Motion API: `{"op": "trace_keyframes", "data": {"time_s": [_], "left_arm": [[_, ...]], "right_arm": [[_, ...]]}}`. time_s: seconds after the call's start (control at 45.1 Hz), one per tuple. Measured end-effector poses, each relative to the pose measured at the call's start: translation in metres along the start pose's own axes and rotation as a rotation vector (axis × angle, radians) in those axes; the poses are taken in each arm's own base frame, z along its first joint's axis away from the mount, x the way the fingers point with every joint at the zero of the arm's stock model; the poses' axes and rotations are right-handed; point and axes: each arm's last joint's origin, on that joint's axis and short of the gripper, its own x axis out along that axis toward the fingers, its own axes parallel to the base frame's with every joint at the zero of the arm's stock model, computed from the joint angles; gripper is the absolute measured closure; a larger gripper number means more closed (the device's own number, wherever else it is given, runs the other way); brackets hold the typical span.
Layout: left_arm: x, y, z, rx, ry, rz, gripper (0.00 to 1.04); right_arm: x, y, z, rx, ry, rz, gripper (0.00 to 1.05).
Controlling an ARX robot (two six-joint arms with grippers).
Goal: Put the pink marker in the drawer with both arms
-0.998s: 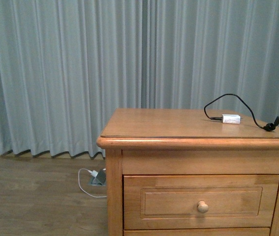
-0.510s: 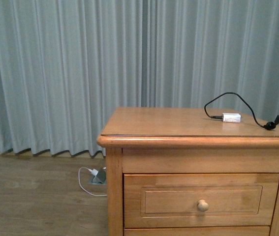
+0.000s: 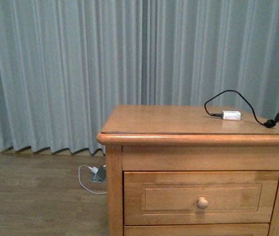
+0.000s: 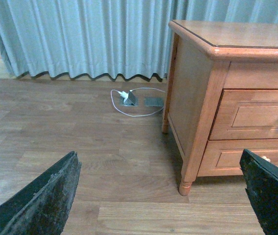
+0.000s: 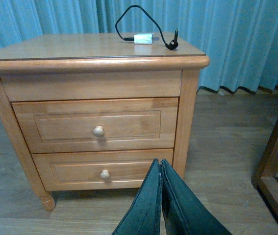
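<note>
Down at the right gripper [image 5: 161, 169], the two black fingers [image 5: 148, 205] are pressed flat against each other with only a thin seam between them, pinched together on nothing, and they point toward the foot of the wooden nightstand [image 5: 190, 112] from low in front of it. On the other arm, the left gripper [image 4: 161, 196] is spread wide: one worn black finger [image 4: 45, 196] shows at one lower corner of the left wrist view and the other at the opposite corner, with bare wood-plank floor [image 4: 80, 142] between them and nothing held. Beyond the fingers stands the nightstand, honey-coloured, on short turned legs. Its upper drawer [image 5: 97, 125] is fully pushed in, its recessed panel front flush with the frame and its round wooden knob [image 5: 98, 130] centred; the lower drawer [image 5: 104, 170] beneath it is likewise pushed in. On the nightstand's top, toward the back right corner as the front view shows it, lies a small white adapter [image 3: 231, 115] with a black cable [image 3: 228, 94] looping up and around it. The pink marker appears in none of the three views, so its place cannot be told. Behind everything hangs a grey-blue pleated curtain [image 3: 80, 73], and on the floor beside the nightstand a white charger [image 4: 129, 97] with a thin white cord lies near a floor socket.
</note>
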Motion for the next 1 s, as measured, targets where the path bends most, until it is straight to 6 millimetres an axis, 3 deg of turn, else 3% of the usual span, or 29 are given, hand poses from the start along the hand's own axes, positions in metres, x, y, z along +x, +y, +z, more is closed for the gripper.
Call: {"op": "trace_keyframes", "data": {"time_s": [0.377,0.71,0.887,0.998], "left_arm": [[0.0,0.0,0.0,0.0,0.0,0.0,0.06],[0.0,0.0,0.0,0.0,0.0,0.0,0.06],[0.0,0.0,0.0,0.0,0.0,0.0,0.06],[0.0,0.0,0.0,0.0,0.0,0.0,0.06]], "right_arm": [[-0.0092,0.0,-0.0024,-0.002,0.005,0.0,1.02],[-0.0092,0.0,-0.0024,-0.002,0.005,0.0,0.37],[-0.0092,0.0,-0.0024,-0.002,0.005,0.0,0.09],[-0.0092,0.0,-0.0024,-0.002,0.005,0.0,0.09]]}}
